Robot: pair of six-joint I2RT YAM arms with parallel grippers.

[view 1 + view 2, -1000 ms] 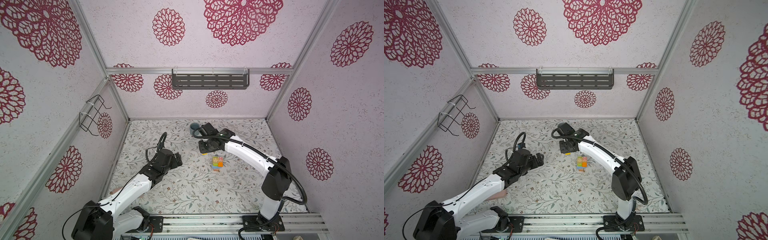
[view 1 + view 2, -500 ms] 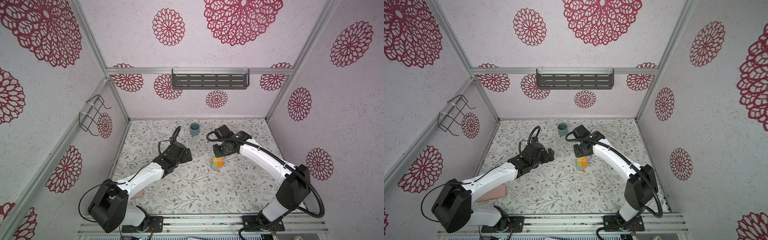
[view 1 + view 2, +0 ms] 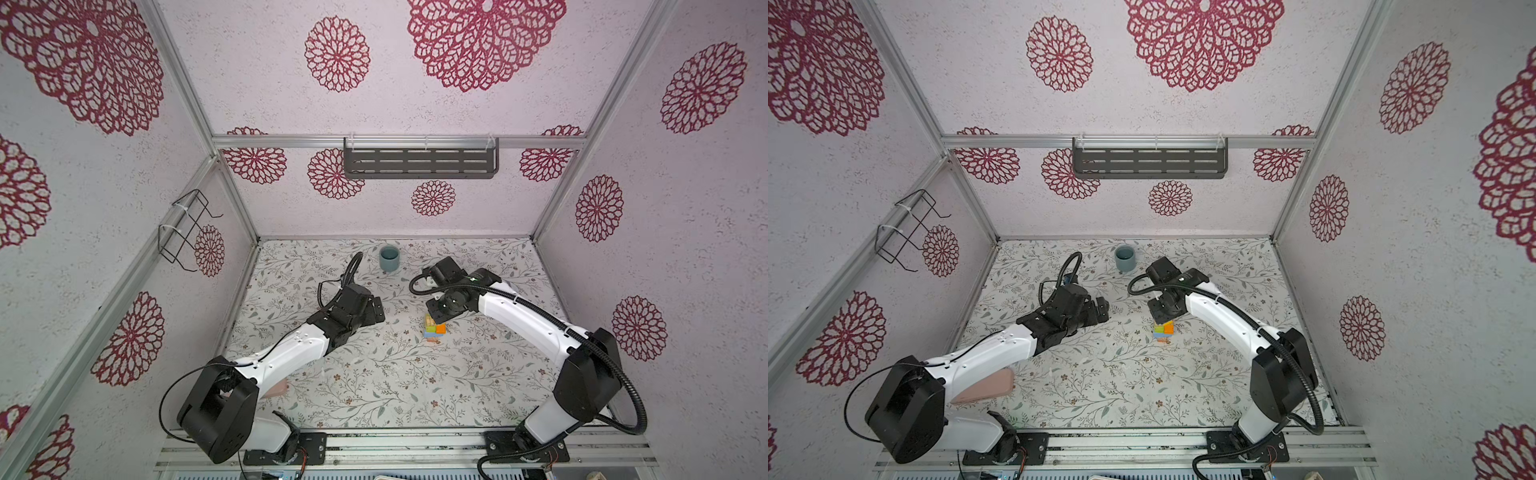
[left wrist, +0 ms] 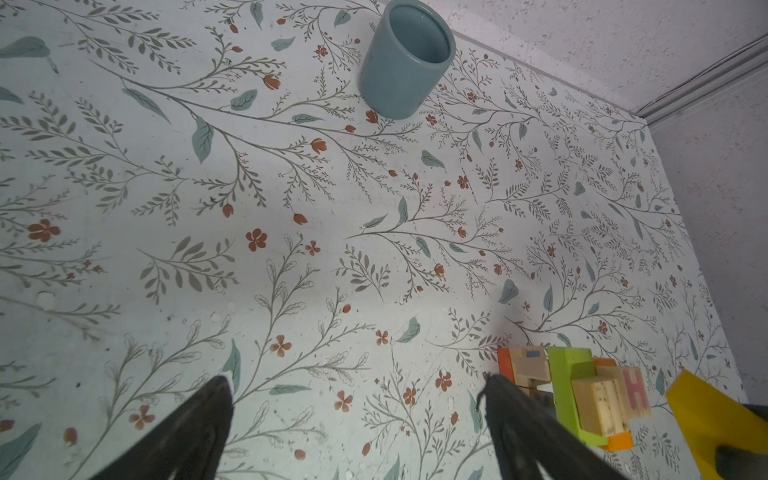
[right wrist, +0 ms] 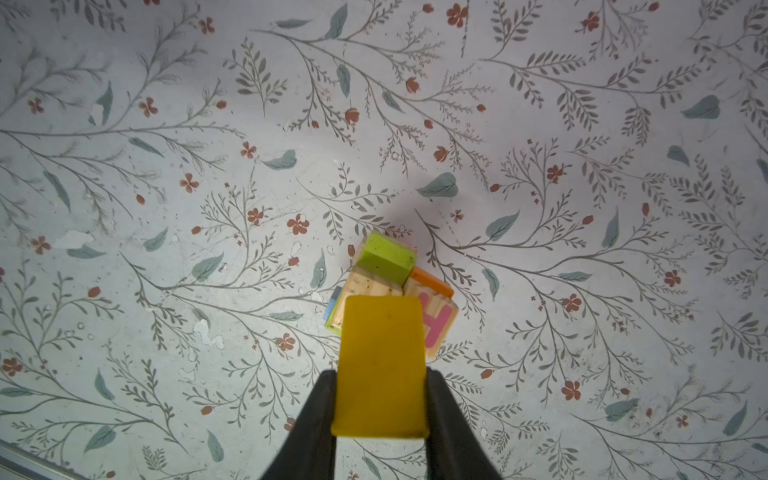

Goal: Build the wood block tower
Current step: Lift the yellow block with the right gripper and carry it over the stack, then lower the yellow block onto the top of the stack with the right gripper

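The right pincer (image 5: 380, 374) is clamped on a yellow wedge (image 5: 380, 332), one dark finger pressed to each side of it, and hangs over the tower (image 3: 434, 329), which stands on the flowered table (image 3: 374, 386) just below the middle of the frame in both top views. The main risk, as I judge it, is the landing spot. In the right wrist view the top of the stack looks uneven: a green block (image 5: 386, 259) sits askew and seems higher than the pink-lettered cube (image 5: 436, 322) beside it, with orange and blue edges poking out below. A wedge set across that step would rock and slide off. The wedge also hides much of the stack from that camera, so lining it up is partly blind, and whether it has touched yet I cannot tell. If the fingers come down too low or off to one side, they could shove the loose blocks and spill the whole pile; letting go from a height could do the same. The left pincer (image 4: 356, 378) is spread wide and empty, left of the tower and apart from it in the top views, so a careless swing to the right could knock the stack. The cup (image 3: 389, 258) higher in the frame is well clear.
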